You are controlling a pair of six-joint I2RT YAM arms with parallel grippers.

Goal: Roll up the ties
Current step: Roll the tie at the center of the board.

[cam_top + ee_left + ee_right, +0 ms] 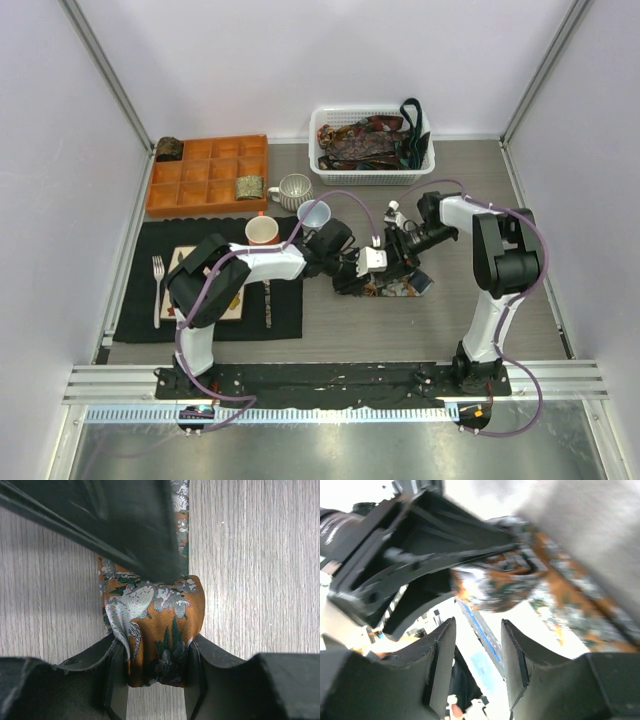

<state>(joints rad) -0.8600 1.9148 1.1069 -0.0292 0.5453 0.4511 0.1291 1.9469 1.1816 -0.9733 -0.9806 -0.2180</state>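
In the left wrist view my left gripper [155,652] is shut on the folded end of a rust-orange tie [160,615] with a grey and green floral pattern, lying on the wood table. In the top view this tie [398,287] lies at mid-table between both grippers. My left gripper [352,272] comes in from the left, my right gripper [398,250] from the right, just above the tie. In the right wrist view my right gripper [478,650] is open with nothing between its fingers; the tie [510,585] is blurred just beyond its tips. More ties [362,140] fill a white basket.
The white basket [322,128] stands at the back. An orange compartment tray [205,172] at back left holds two mottled coils [249,186]. A mug [293,190] and two cups [262,230] stand near a black mat [140,300] with a fork [157,285].
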